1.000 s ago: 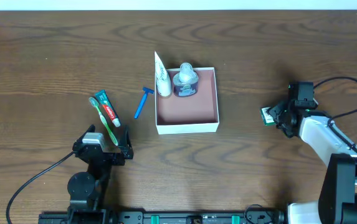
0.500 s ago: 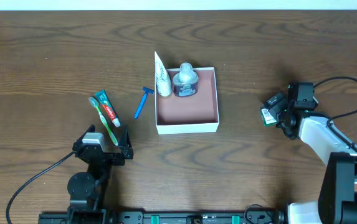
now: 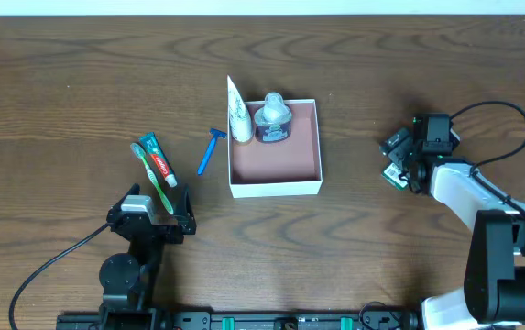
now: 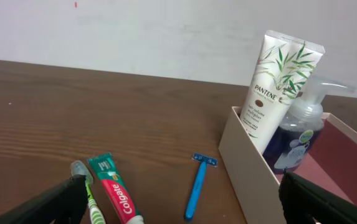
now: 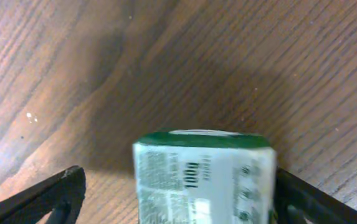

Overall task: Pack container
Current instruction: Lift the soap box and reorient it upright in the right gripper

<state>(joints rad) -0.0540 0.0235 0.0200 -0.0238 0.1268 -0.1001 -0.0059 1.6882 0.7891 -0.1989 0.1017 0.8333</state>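
Our right gripper (image 3: 394,161) is open around a small green-and-white box (image 5: 204,176) — light and stiff, best held by its flat sides — well right of the container (image 3: 275,187). Our left gripper's (image 3: 169,209) jaws are spread.

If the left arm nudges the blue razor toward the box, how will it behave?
The blue razor looks thin and light, so it would likely slide and pivot about its wider head. It lies flat on the table, probably hard to pinch. It seems stiff.
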